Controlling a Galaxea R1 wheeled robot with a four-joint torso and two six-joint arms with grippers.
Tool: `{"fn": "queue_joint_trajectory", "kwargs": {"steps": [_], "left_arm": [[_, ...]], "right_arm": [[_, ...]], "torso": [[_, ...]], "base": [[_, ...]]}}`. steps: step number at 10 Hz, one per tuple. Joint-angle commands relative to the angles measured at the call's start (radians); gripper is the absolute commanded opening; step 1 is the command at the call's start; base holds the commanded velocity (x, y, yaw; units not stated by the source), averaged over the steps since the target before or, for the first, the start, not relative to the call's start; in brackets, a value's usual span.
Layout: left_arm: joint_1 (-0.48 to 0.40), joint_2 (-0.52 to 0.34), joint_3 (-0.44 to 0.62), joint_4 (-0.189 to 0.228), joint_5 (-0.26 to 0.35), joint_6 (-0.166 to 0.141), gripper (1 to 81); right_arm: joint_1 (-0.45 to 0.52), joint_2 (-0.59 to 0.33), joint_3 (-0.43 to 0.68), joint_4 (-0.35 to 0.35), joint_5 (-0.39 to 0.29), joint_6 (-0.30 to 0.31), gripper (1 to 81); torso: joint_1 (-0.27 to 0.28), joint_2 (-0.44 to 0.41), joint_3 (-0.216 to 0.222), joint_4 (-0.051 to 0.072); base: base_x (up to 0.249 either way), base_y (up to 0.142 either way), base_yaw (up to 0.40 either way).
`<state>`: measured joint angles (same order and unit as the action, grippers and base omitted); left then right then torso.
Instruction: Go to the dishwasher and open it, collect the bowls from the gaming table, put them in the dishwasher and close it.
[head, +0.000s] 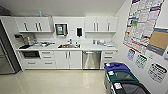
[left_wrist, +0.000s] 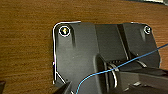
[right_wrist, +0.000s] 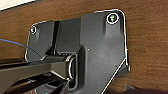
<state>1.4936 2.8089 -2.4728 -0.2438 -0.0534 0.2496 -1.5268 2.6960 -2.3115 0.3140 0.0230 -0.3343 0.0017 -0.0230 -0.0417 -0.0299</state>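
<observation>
Kitchenette ahead, dishwasher (head: 91, 60) closed, steel front under the white tabletop (head: 95, 47), right of the sink (head: 69, 46), white cabinets either side, bins (head: 122, 78) near right wall, state of both hands cannot be told

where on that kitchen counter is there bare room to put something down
Bare stretch of counter between the sink and the items near the right end, just above the dishwasher. The left end is crowded with a coffee machine and dishes.
</observation>
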Motion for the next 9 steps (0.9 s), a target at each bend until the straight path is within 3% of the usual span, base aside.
{"fn": "queue_joint_trajectory", "kwargs": {"steps": [1, 5, 9], "left_arm": [[-0.048, -0.017, 0.003, 0.001, 0.055, 0.000, 81.1], [-0.048, -0.008, 0.003, 0.003, 0.056, 0.000, 81.1], [-0.048, -0.005, 0.003, 0.001, 0.056, 0.000, 81.1]], "right_arm": [[0.049, -0.022, 0.008, -0.004, -0.064, 0.000, 81.1], [0.049, -0.016, 0.002, -0.006, -0.064, 0.000, 81.1], [0.049, -0.016, 0.002, -0.006, -0.064, -0.002, 81.1]], "torso": [[0.000, 0.000, 0.000, 0.000], [0.000, 0.000, 0.000, 0.000], [0.001, 0.001, 0.000, 0.000]], "base": [[0.276, 0.000, 0.000], [0.270, 0.000, 0.000], [0.183, 0.000, 0.000]]}}
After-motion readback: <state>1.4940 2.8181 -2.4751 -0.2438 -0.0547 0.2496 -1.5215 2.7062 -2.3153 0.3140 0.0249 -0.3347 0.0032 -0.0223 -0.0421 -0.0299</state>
